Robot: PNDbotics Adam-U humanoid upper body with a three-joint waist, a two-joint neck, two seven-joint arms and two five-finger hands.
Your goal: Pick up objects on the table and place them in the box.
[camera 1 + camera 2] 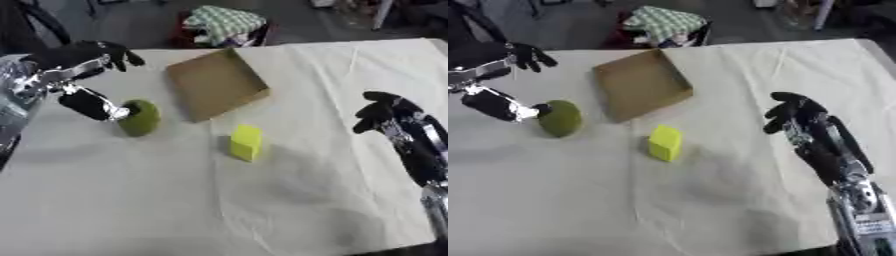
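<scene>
Green fruit (139,118), left: round, likely firm and smooth (grasp across its middle). Left hand (87,102) hovers above it, fingers spread; right hand (385,111) curled, empty.

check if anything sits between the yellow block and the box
Nothing visible does. The yellow block stands on bare cloth just in front of the cardboard box, with open cloth between them. The green object lies off to the left by the left robot hand, outside that path.
</scene>
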